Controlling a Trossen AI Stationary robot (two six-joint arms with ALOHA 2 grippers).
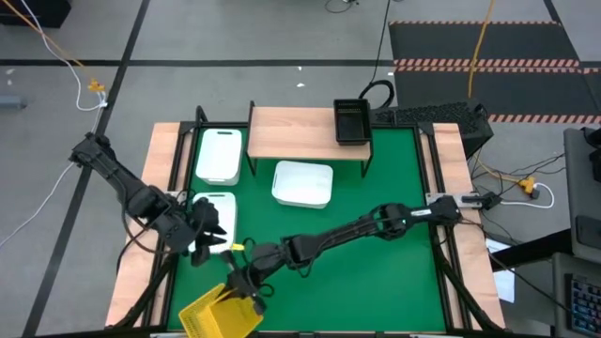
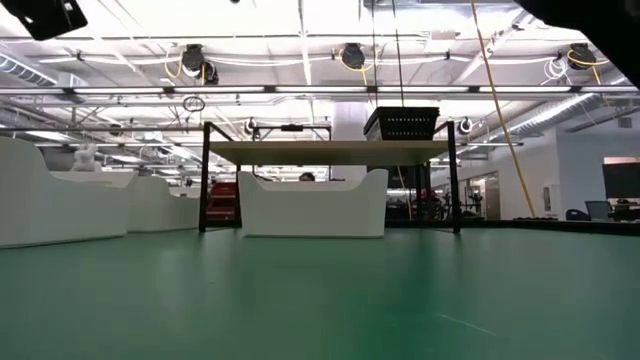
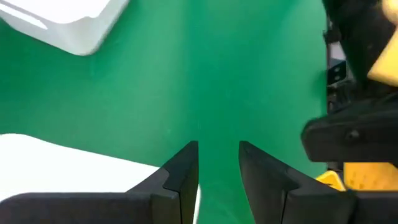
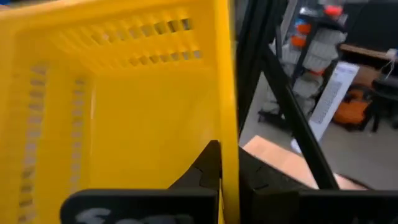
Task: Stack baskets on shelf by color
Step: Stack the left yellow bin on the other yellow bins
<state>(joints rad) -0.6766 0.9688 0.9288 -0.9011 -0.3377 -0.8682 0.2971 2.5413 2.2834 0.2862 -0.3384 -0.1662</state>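
At the table's near edge my right gripper (image 1: 246, 289) pinched the rim of the yellow basket (image 1: 218, 316), one finger each side of its thin wall. It looked light, stiff and slick, so gripping the rim suited it. My left gripper (image 1: 208, 235) hovered beside it, fingers narrowly apart and empty.

Setting: robotics lab or test floor in an open industrial-style hall. Low view, upper frame: exposed ceiling with pipes, ducts and strip lights (image 2: 300, 30). High view: grey floor, a yellow cable (image 1: 484, 38) trailing at top right, black floor mat with striped hazard edging (image 1: 488, 64) at upper right. Bench: green mat (image 1: 394, 178) in a wood-edged frame, cabling at right edge.
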